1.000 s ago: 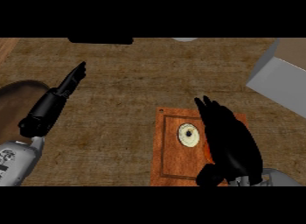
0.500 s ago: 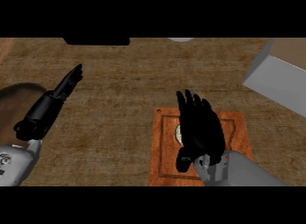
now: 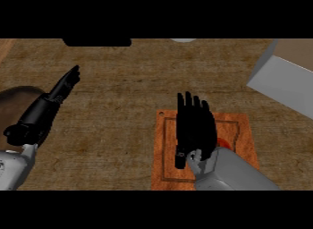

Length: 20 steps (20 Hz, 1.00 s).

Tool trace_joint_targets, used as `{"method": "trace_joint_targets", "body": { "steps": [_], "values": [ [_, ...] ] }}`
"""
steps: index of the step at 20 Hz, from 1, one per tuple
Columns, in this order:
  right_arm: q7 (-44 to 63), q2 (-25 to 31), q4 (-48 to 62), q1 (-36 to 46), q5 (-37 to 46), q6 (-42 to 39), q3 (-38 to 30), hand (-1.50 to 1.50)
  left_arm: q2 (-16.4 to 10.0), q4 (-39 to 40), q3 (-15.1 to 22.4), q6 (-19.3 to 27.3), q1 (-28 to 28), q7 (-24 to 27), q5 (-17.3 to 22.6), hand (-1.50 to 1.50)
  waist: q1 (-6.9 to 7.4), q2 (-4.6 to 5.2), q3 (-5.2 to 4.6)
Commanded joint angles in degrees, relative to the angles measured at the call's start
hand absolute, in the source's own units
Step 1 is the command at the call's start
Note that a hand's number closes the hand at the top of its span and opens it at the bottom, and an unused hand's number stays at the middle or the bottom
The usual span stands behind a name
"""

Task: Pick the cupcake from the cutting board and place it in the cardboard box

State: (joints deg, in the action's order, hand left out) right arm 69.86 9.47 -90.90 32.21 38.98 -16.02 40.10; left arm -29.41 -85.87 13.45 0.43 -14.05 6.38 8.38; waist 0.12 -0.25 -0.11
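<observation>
Covers the cutting board (image 3: pixel 167 166) with the right hand (image 3: pixel 196 129), fingers straight, hiding the cupcake visible a second ago. Keeps the left hand (image 3: pixel 62 88) released, well left of it.

the right hand (image 3: pixel 195 129) is spread flat, fingers straight and close together, pointing toward the far edge of the table (image 3: pixel 126 103). its grey forearm comes in from the near edge, right of the middle. the left hand (image 3: pixel 63 87) shows edge-on toward the left edge, fingers straight and together, slanting toward the far edge — its black wrist and grey forearm run back to the near left corner.
</observation>
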Motion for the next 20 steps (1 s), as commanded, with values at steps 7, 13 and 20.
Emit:
{"method": "trace_joint_targets", "body": {
  "steps": [7, 13, 20],
  "values": [
    [7.57, -7.39, 7.03, -2.37, 6.04, -2.30, -1.59, -1.50, 2.58, 0.03, 0.21, 0.90, 0.07, -1.36, -2.87, 0.00, -0.05, 0.19, 0.09],
    [7.22, -7.96, 6.39, -2.15, 7.76, -7.18, -6.30, -1.50, 2.38, 0.59, -1.42, -1.56, -0.62, -0.88, -2.22, 0.00, -0.33, 0.15, 0.07],
    [4.87, -8.78, 6.26, -6.63, 13.51, -7.74, -6.69, -1.50, 3.49, -2.30, -1.98, -0.61, -0.11, -2.89, -4.02, 0.00, -0.35, 0.11, 0.09]
  ]
}}
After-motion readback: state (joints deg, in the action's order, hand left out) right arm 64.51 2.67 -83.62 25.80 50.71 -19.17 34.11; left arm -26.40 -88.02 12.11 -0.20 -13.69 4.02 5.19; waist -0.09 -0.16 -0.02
